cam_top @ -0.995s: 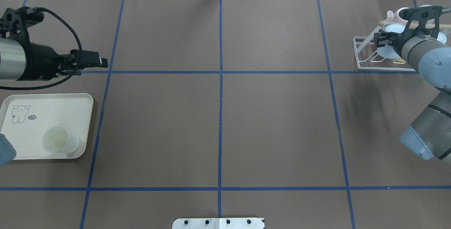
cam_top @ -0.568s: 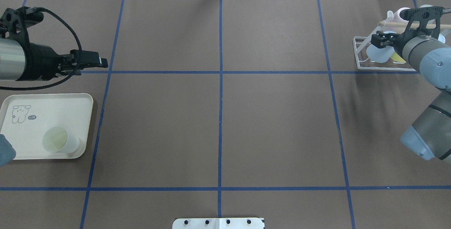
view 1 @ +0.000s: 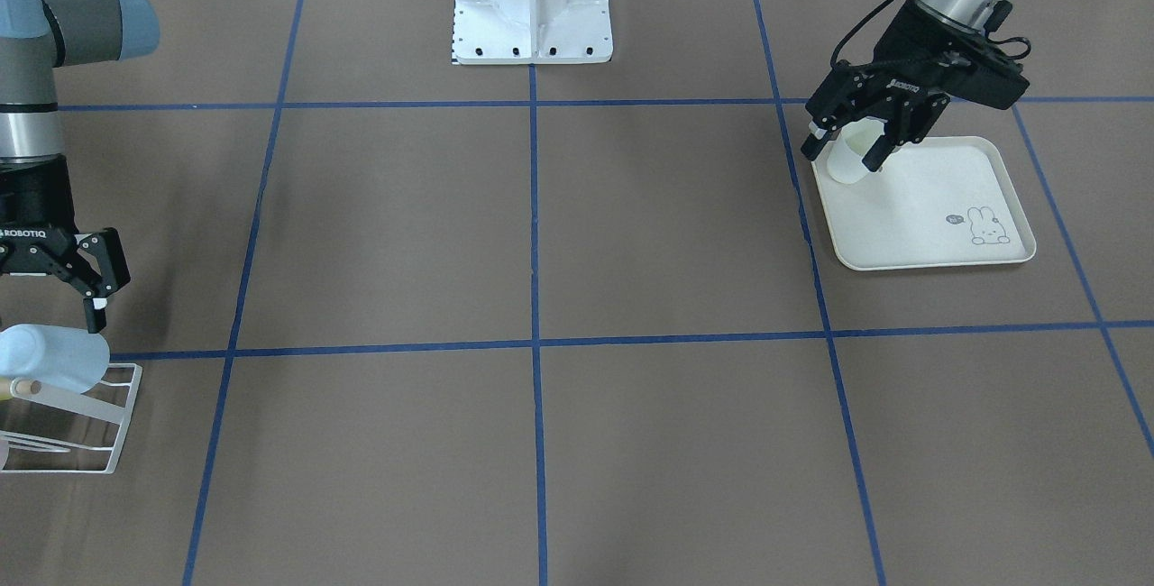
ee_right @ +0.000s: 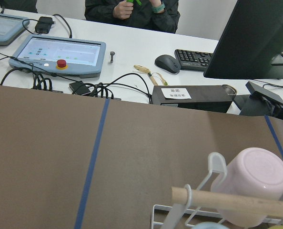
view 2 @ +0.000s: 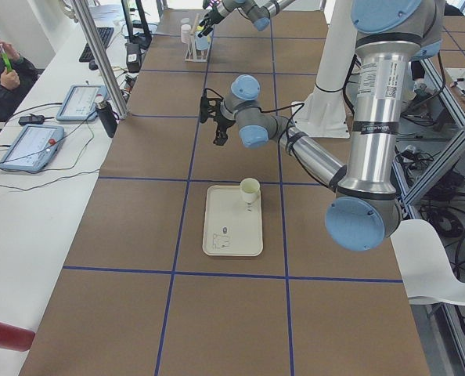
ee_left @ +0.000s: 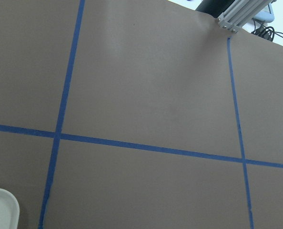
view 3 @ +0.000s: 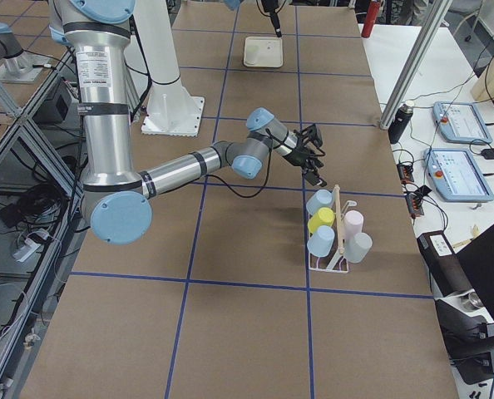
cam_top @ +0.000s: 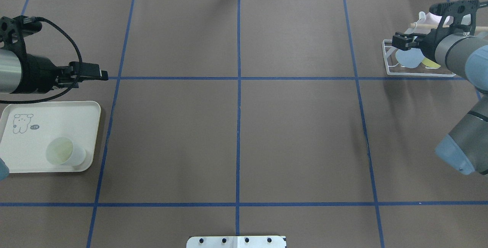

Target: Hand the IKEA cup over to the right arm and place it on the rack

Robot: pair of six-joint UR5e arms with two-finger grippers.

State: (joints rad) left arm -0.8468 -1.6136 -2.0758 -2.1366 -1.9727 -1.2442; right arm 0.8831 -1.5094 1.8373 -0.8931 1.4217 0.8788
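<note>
The pale IKEA cup (cam_top: 65,152) stands upright on the rabbit-print tray (cam_top: 26,141), in the corner nearest the robot. The left tool (cam_top: 102,75) hangs over the desk (cam_top: 297,133) beyond the tray, jaws spread. The right tool (cam_top: 397,42) hovers at the rack (cam_top: 388,59) of coloured cups (view 3: 320,220), seemingly spread too.

In the front-facing view the left gripper (view 1: 841,158) stands in front of the IKEA cup (view 1: 846,169) and hides part of it. The rack (view 1: 113,406) and its pale blue cup (view 1: 54,356) run off that view's edge. Overhead, the right arm (cam_top: 455,51) covers much of the rack. The left wrist view catches only a corner of the tray (ee_left: 1,210). The right wrist view cuts off a person (ee_right: 165,19) above the chest.
</note>
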